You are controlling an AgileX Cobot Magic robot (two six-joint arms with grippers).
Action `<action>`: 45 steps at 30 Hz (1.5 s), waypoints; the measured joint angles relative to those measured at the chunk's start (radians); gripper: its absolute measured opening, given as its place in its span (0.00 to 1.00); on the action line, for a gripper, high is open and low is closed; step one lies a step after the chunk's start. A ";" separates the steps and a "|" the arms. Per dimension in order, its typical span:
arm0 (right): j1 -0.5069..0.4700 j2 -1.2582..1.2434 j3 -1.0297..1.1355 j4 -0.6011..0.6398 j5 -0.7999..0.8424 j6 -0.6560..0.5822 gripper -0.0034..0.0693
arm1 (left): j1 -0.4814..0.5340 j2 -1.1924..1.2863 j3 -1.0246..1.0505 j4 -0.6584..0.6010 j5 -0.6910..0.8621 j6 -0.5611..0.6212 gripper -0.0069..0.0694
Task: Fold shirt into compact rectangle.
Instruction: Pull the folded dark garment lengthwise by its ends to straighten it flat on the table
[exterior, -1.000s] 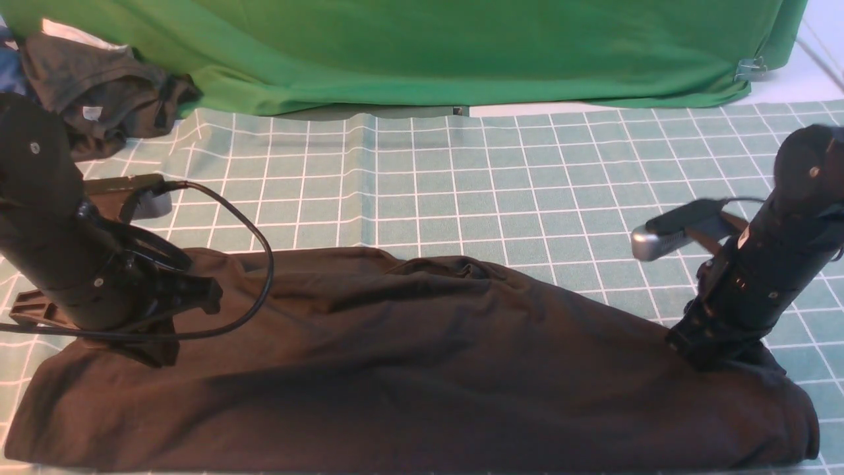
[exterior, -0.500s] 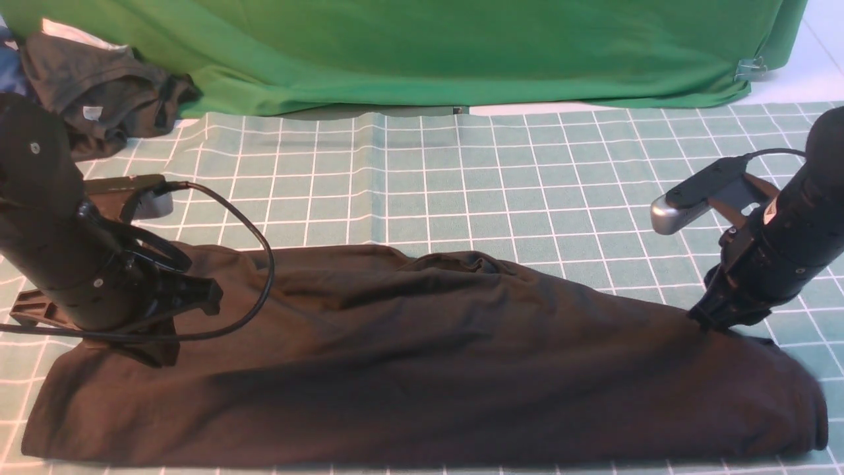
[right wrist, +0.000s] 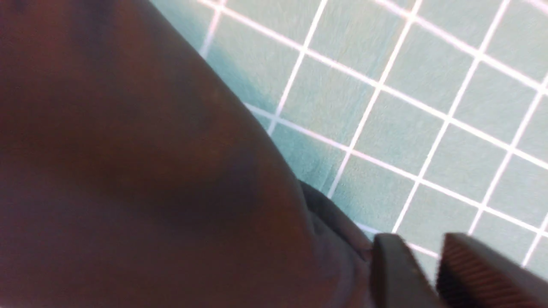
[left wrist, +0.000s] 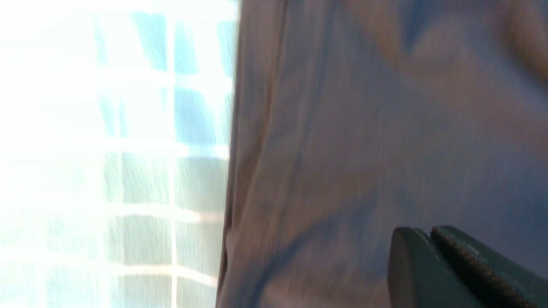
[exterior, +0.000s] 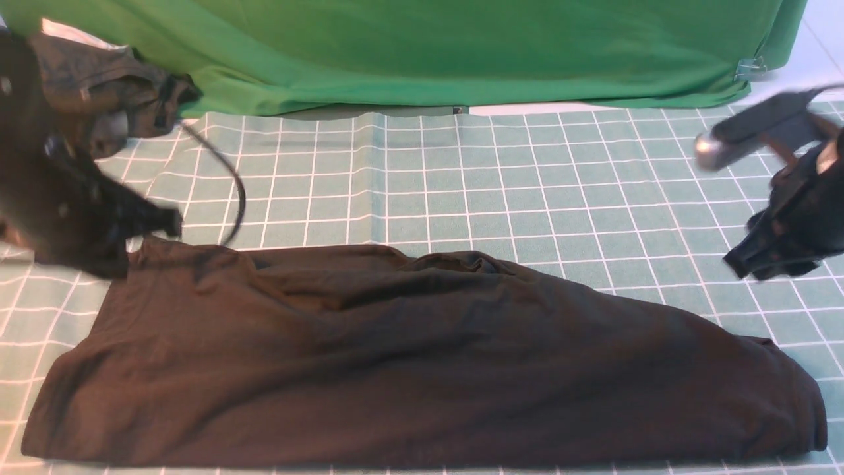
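Tool status, left: the left tool (left wrist: 431, 239) has its jaws pressed together, with no cloth visible between them. It hangs over the shirt (exterior: 422, 356) beside the far left corner. The front view is blurred there, so contact with that corner cannot be confirmed.

Tool status, right: the right tool (right wrist: 437, 256) shows a narrow gap between its jaws and holds nothing. It sits clear of the cloth, above the bare tabletop (exterior: 461, 185) beyond the shirt's right end.

Workpiece position: the shirt lies flat on the checked tabletop as one long band running across the near side, almost from edge to edge of the front view. No sleeves, neck label or chest print are visible. A dark grey garment (exterior: 99, 72) lies well apart at the far left, by the green backdrop (exterior: 461, 53).

Progress assessment:
- Done, as judged from the layout: the lengthwise folding, with the sleeves apparently tucked inside.
- Not done: the crosswise folds. The band is far too long to count as compact.
- Defects: the far edge slopes down toward the right, the right end is rounded and bulky, and wrinkles bunch near the middle of the far edge.
- Estimate: roughly half complete; squaring the edges also remains
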State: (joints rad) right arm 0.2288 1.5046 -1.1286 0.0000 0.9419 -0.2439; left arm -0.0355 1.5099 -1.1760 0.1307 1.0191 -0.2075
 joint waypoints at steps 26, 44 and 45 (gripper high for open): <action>0.000 -0.148 0.033 0.085 -0.018 -0.015 0.08 | 0.156 0.435 -0.187 -0.110 -0.322 0.038 0.74; 0.000 -0.148 0.033 0.085 -0.019 -0.023 0.10 | 0.156 0.479 -0.188 -0.125 -0.308 0.088 0.11; 0.000 -0.148 0.033 0.085 -0.019 -0.023 0.10 | 0.156 0.479 -0.188 -0.125 -0.307 0.088 0.11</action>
State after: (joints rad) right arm 0.2288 1.3571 -1.0956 0.0853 0.9225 -0.2670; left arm 0.1207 1.9888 -1.3636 0.0059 0.7120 -0.1194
